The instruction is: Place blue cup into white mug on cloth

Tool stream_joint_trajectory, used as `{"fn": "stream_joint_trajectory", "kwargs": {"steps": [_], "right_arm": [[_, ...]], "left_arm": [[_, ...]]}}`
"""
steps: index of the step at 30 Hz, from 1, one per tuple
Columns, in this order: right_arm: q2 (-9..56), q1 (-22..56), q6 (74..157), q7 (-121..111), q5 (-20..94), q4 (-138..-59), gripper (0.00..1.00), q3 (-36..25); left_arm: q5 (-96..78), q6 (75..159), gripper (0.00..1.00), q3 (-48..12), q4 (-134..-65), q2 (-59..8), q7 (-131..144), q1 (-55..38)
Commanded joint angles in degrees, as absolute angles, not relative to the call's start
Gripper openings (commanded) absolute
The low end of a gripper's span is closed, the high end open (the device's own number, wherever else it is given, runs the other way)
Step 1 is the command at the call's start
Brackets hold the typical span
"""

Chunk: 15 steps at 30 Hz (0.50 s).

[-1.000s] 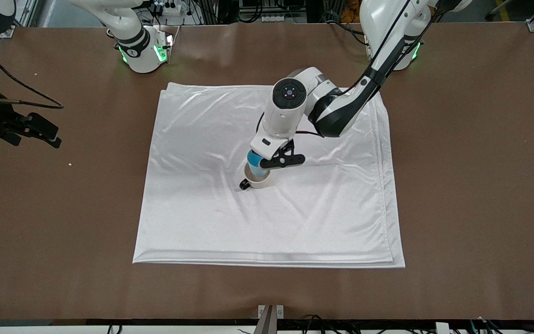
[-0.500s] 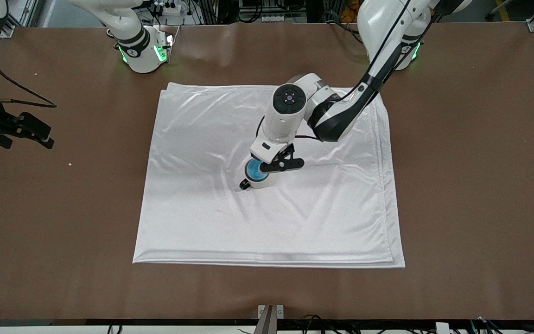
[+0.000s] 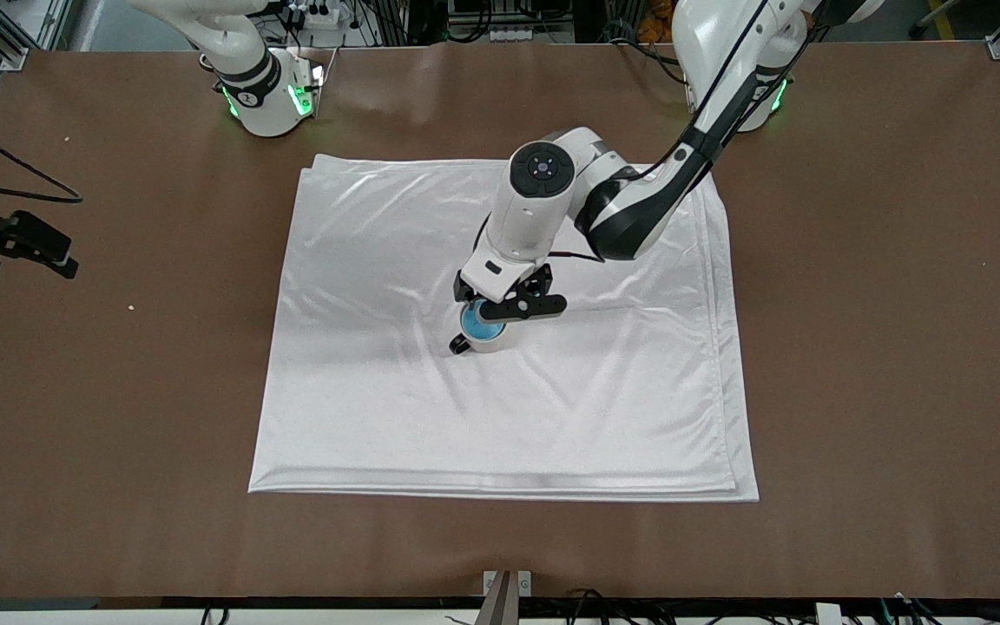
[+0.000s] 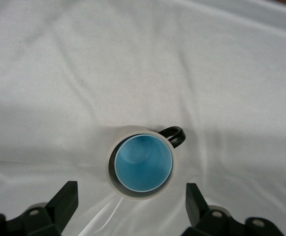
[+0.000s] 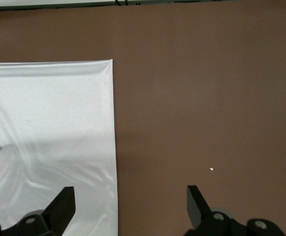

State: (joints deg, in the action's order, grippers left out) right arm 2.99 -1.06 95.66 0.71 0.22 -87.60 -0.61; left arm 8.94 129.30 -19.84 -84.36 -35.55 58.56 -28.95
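The blue cup (image 3: pixel 476 324) sits upright inside the white mug (image 3: pixel 491 344), which stands near the middle of the cloth (image 3: pixel 552 417). The mug's black handle (image 3: pixel 458 345) points toward the front camera and the right arm's end. In the left wrist view the blue cup (image 4: pixel 143 162) fills the mug (image 4: pixel 136 195), with the handle (image 4: pixel 176 135) beside it. My left gripper (image 3: pixel 507 305) (image 4: pixel 130 204) hangs open and empty just above the mug. My right gripper (image 3: pixel 40 252) (image 5: pixel 130 204) is open and empty over bare table beside the cloth, at the right arm's end.
The brown table (image 3: pixel 882 347) surrounds the cloth. The cloth's side edge (image 5: pixel 114 128) shows in the right wrist view. A small white speck (image 3: pixel 130 306) lies on the table near the right gripper.
My left gripper let go of the blue cup, which dropped fully into the mug, then opened and rose a little. My right gripper drifted away from the cloth.
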Motion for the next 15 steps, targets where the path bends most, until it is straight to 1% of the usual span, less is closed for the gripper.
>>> {"fn": "stream_joint_trajectory", "kwargs": {"steps": [1, 7, 15], "right_arm": [[1.2, -0.5, 94.6, 0.4, 0.9, -88.9, 1.00, -1.5], [1.3, -0.3, 95.1, 0.2, 0.8, -88.9, 1.00, -1.5], [1.5, -0.2, 95.3, -0.4, 0.7, -88.8, 1.00, -1.2]], "left_arm": [[10.9, 126.7, 1.00, -19.3, -84.7, -31.5, 59.8, -27.7], [10.9, 120.9, 1.00, -19.3, -85.0, -25.9, 59.2, -25.2], [9.8, 111.9, 1.00, -19.8, -85.1, -19.0, 46.6, -18.9]]}}
